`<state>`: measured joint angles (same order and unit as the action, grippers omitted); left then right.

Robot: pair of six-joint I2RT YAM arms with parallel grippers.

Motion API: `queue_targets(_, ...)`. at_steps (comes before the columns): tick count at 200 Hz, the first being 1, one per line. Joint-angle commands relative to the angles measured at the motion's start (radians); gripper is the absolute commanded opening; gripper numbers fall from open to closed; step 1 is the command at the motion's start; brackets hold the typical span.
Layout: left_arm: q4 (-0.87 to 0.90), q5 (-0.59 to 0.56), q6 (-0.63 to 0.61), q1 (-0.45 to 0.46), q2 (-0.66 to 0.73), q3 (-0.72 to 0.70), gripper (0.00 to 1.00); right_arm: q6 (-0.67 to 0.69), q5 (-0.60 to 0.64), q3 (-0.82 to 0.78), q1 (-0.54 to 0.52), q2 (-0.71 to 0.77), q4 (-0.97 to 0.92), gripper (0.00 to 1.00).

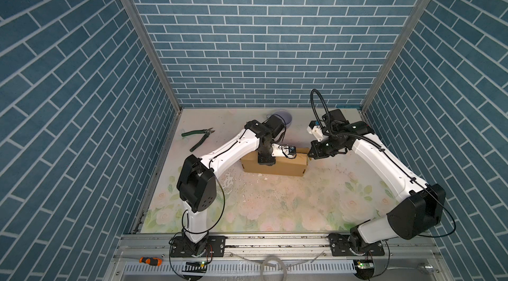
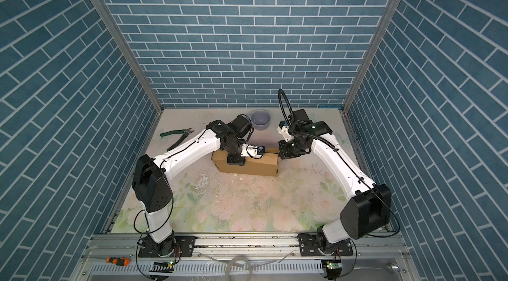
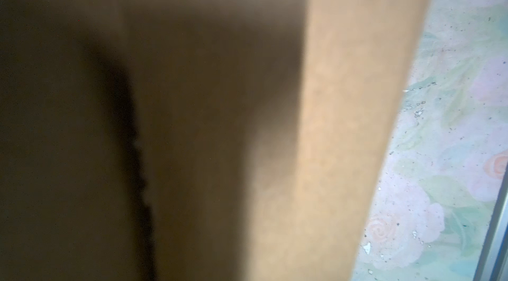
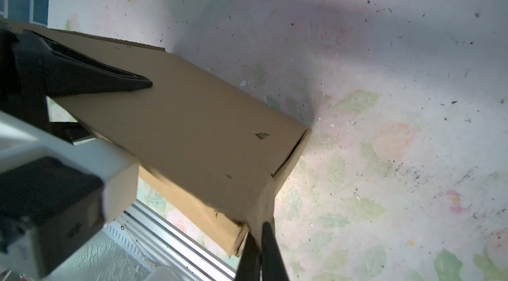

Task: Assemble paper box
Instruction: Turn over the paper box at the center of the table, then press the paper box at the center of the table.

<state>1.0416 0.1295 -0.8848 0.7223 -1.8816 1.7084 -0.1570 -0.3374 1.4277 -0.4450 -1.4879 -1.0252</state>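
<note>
Paper box (image 1: 275, 166), plain brown cardboard folded into a shallow closed rectangle, sits on the floral table (image 1: 275, 211) a little behind its centre, between the two arms, long side facing the front rail; both top views show it so (image 2: 255, 166). The left gripper (image 1: 266, 161) comes down onto the box's top near its left end, and the right wrist view shows one of its black fingers (image 4: 110, 82) lying against the box's long back side. Its jaws stand apart, but how far I cannot tell: the left wrist view is filled with blurred cardboard (image 3: 343, 128) and shadow, with only a strip of table beside it. The right gripper (image 4: 259, 228) is at the box's right end, jaws pressed together, and the corner of the end flap runs down between its fingertips, so it pinches the cardboard there; in a top view it meets that same end (image 1: 310, 156). Green-handled cutters (image 1: 198, 138) lie well apart near the left wall. A lavender bowl (image 2: 260, 120) stands behind the box near the back wall. An orange-and-black screwdriver (image 1: 149, 260) rests on the front rail.
</note>
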Motion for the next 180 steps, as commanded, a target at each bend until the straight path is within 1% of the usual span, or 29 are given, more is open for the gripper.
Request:
queue_targets(1,-0.066,0.024,0.014,-0.027,-0.025,-0.039,0.46,0.052,-0.065,0.039,-0.009,-0.005,-0.039,0.07)
queue_targets(13,-0.061,0.033,0.0,-0.029,-0.031,-0.038,0.46,0.106,-0.064,0.032,-0.008,0.013,-0.026,0.22)
queue_targets(24,-0.042,0.047,-0.01,-0.034,-0.041,-0.021,0.46,0.162,-0.025,0.029,-0.008,0.046,-0.016,0.35)
queue_targets(41,-0.009,0.077,-0.018,-0.046,-0.058,0.008,0.46,0.273,0.037,0.021,-0.005,0.107,0.026,0.48)
queue_targets(58,0.012,0.098,-0.023,-0.056,-0.068,0.027,0.46,0.399,0.072,-0.019,-0.014,0.171,0.111,0.65)
queue_targets(67,0.023,0.112,-0.03,-0.061,-0.072,0.034,0.46,0.465,0.084,-0.028,-0.024,0.183,0.139,0.7)
queue_targets(91,0.043,0.137,-0.043,-0.07,-0.083,0.061,0.46,0.619,0.124,-0.043,-0.053,0.167,0.214,0.72)
queue_targets(103,0.049,0.148,-0.054,-0.075,-0.087,0.071,0.46,0.673,0.096,-0.043,-0.053,0.149,0.262,0.72)
queue_targets(122,0.063,0.153,-0.064,-0.081,-0.101,0.092,0.46,0.768,0.047,-0.035,-0.057,0.108,0.283,0.72)
queue_targets(147,0.066,0.165,-0.063,-0.083,-0.112,0.106,0.47,0.83,0.0,-0.041,-0.058,0.07,0.296,0.72)
queue_targets(180,0.058,0.155,-0.063,-0.083,-0.122,0.108,0.47,0.848,-0.064,-0.038,-0.068,0.017,0.28,0.71)
